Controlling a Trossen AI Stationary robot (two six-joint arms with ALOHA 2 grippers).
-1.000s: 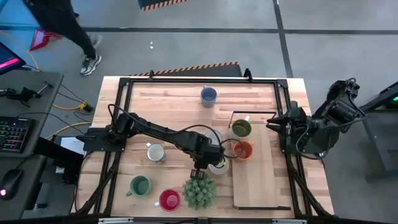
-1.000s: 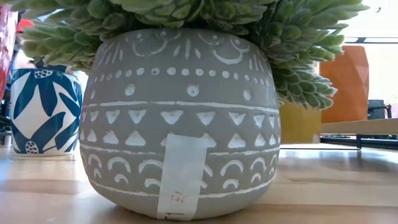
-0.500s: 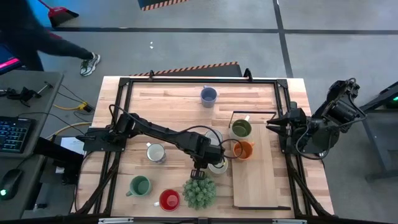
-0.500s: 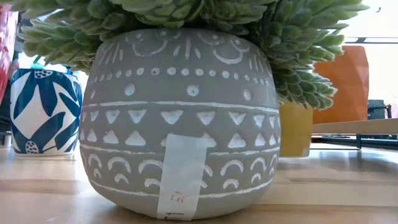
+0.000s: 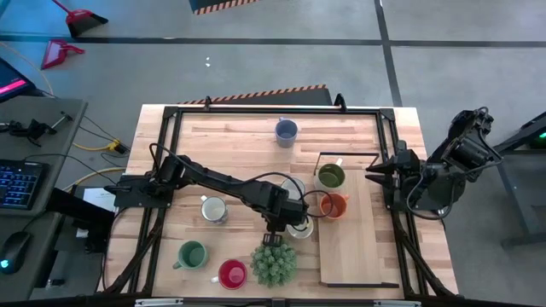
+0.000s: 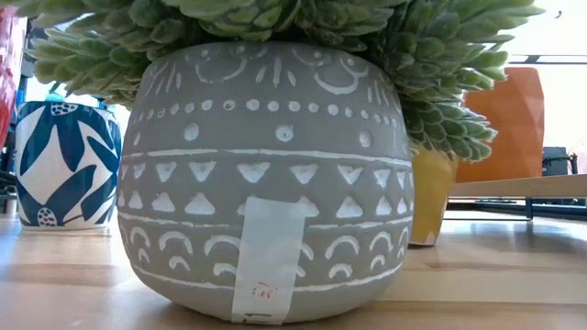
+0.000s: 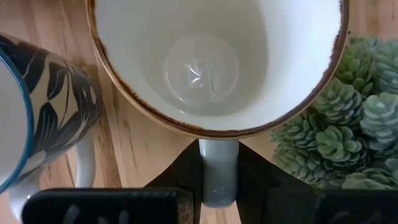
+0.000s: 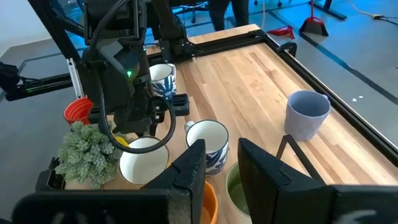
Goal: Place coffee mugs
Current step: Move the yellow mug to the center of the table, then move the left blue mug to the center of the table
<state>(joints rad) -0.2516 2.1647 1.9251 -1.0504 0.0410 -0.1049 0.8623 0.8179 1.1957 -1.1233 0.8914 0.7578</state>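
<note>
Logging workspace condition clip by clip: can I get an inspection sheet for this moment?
Surface: wooden table, with a lighter board on its right side.
Job's things: eight mugs. The olive mug and orange mug are on the board. The blue-grey mug, green mug, red mug, two patterned mugs and the white-lined mug are off it.
Clutter: potted plant beside the white-lined mug.
Grippers: left gripper is shut on the white-lined mug's handle. Right gripper is open and empty at the table's right edge.
Cables: yellow cable on the floor.
Surroundings: keyboard, red dustpan.
</note>
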